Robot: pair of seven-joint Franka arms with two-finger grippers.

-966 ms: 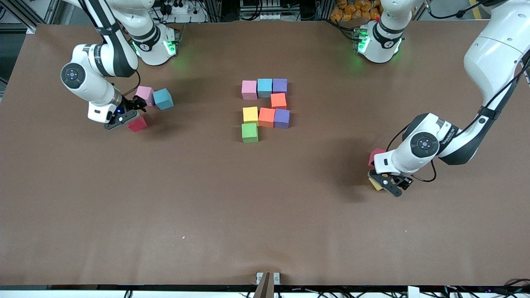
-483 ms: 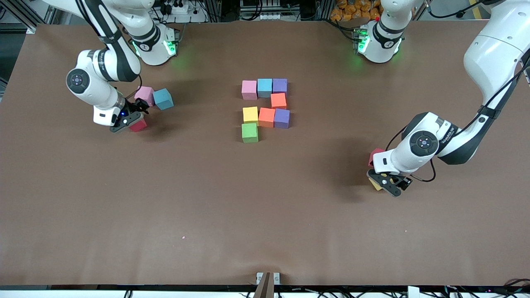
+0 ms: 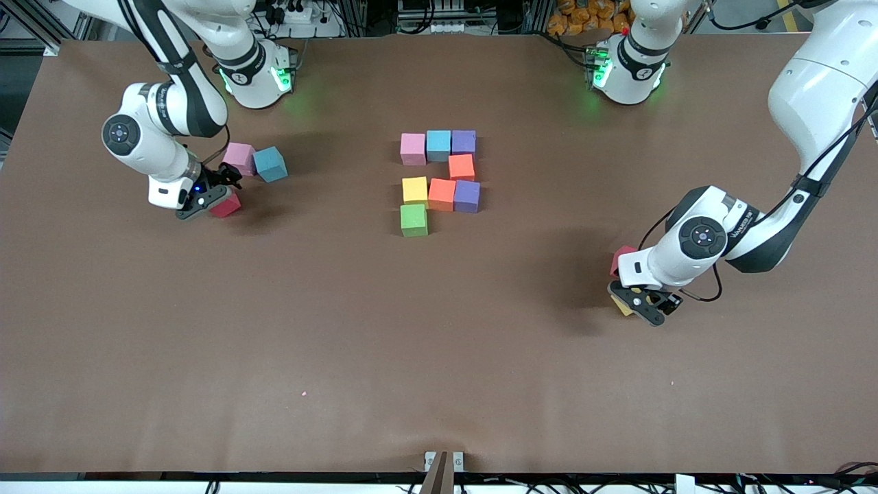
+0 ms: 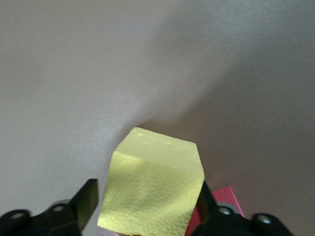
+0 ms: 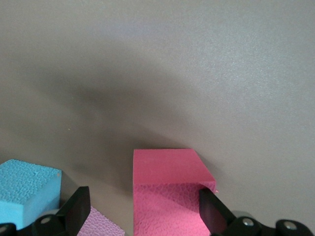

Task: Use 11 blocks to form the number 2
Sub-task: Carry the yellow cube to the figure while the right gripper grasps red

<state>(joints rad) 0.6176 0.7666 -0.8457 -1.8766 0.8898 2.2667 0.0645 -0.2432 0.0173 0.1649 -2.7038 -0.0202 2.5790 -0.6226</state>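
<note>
Left fingers closing on the yellow block (image 4: 152,189); right gripper (image 3: 206,197) repositioned at the red block (image 3: 226,205).

We note the left gripper (image 3: 641,303) fingers, narrower than a moment ago, bracket the block without a confirmed grip; right fingers open astride theirs. The number 2 (image 3: 440,180) at desk (image 3: 439,357) centre holds eight blocks.

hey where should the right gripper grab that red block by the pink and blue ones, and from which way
Straight down from above, on two opposite flat side faces. The red block sits flat on the table, top face clear. The right gripper is over it, open, a finger on each side; the pink block and blue block stand apart, so nothing blocks that grip.
</note>
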